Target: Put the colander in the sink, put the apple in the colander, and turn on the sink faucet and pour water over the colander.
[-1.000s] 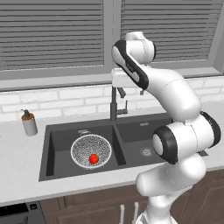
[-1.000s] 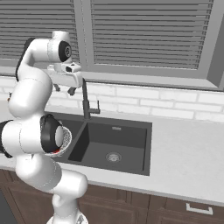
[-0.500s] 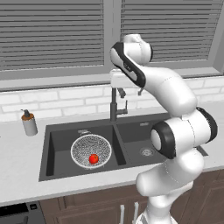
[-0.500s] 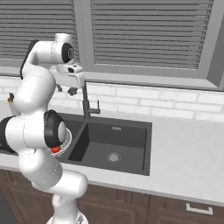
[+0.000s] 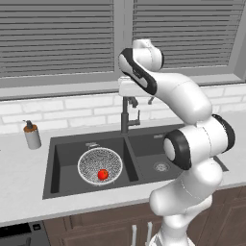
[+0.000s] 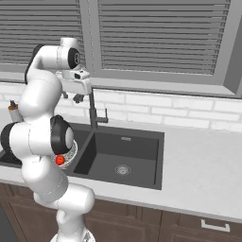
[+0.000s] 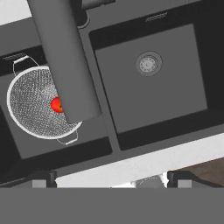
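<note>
Tool (image 6: 71, 97) spread wide and empty, poised above the sink faucet (image 5: 126, 115). Colander (image 5: 100, 166) sits in the left basin of the sink (image 5: 144, 153), the apple (image 5: 102, 174) inside it.

arm shell: glossy white, built of thick rounded segments like swollen tubes, smooth, with faint seams on several
joints: dark charcoal bands and round black end caps set between the white segments; the widest dark ring sits on the bulbous elbow link
base column: a white curved pedestal, widening as it goes down to the lower edge of both base views
hand block: a squarish white housing at the arm's end, with small dark parts hanging under it
gripper (image 6: 71, 97): two short dark fingers below the white housing, set wide apart
markings: mostly plain surfaces, with no cables or screws that can be made out, only a small light mark on the dark band of the upper joint
</note>
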